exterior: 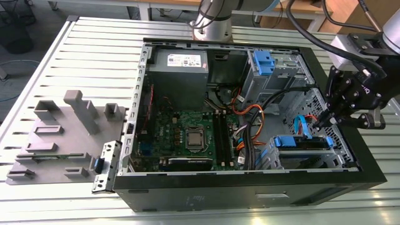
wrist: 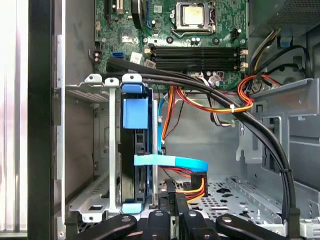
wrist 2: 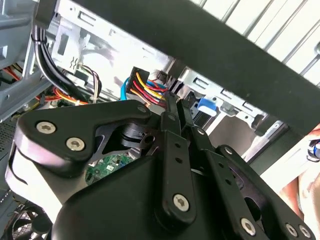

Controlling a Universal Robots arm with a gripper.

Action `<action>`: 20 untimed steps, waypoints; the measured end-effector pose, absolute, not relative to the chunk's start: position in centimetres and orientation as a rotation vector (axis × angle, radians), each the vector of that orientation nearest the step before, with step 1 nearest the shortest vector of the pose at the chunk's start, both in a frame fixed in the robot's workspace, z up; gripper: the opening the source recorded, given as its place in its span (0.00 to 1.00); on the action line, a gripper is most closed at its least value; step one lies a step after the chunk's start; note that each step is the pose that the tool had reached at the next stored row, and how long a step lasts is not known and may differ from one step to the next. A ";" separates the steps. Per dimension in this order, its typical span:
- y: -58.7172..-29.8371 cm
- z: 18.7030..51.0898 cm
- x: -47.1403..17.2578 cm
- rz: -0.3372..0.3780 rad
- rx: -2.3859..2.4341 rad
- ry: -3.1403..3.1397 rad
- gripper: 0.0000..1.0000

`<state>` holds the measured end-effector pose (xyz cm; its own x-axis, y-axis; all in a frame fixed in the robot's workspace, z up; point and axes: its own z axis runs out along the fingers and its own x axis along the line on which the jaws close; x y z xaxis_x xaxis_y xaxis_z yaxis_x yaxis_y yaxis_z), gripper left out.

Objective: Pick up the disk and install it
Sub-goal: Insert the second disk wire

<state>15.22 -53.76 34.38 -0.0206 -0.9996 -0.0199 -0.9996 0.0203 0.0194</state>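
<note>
The disk (wrist: 134,165) already sits in its metal cage (wrist: 112,150), standing on edge with its blue bracket (wrist: 136,112) wrapped round the end. The cage is in the corner of the open computer case (exterior: 250,192) towards the exterior view's right, and the case lies on its side on the slatted table (exterior: 93,56), taking up most of that half.

The gripper (wrist: 172,192) hangs just beside the disk, at the end away from the blue handle. The disk's long axis runs from that handle straight towards the gripper. The fingers look nearly closed and seem to hold something thin. I cannot tell whether they touch the disk or only hover next to it.

The first wrist view looks down the cage and shows the disk seated, with a blue flat cable (wrist: 170,162) crossing beside it and the motherboard (wrist: 200,30) beyond. The second wrist view shows instead the nearly closed fingertips (wrist 2: 172,105) up against a bundle of red and yellow wires (wrist 2: 145,87). In the exterior view, a grey holder (exterior: 62,136) rests on the left of the table, close beside the case.
</note>
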 end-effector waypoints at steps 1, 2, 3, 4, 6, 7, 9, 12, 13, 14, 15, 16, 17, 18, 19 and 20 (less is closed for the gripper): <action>-53.8 34.4 15.1 0.044 -2.198 2.243 0.16; -53.9 34.4 15.0 0.044 -2.198 2.243 0.16; -53.9 34.4 15.0 0.044 -2.198 2.243 0.16; -54.0 34.4 14.9 0.044 -2.198 2.243 0.16; -54.2 34.4 14.9 0.044 -2.198 2.243 0.16; -54.3 34.4 14.9 0.044 -2.198 2.243 0.16; -54.6 34.4 14.8 0.044 -2.198 2.243 0.16; -55.0 34.3 14.9 0.044 -2.198 2.243 0.16; -55.2 34.3 14.8 0.044 -2.198 2.243 0.16; -55.3 34.3 14.8 0.044 -2.198 2.243 0.16; -55.5 34.3 14.9 0.044 -2.198 2.243 0.16; -55.6 34.3 14.9 0.044 -2.198 2.243 0.16; -55.7 34.3 14.8 0.044 -2.198 2.243 0.16; -55.8 34.3 14.8 0.044 -2.198 2.243 0.16; -56.0 34.3 14.8 0.044 -2.198 2.243 0.16; -56.1 34.3 14.9 0.043 -2.198 2.243 0.16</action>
<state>14.85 -56.08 34.28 -0.0206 -0.9996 -0.0199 -0.9996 0.0202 0.0193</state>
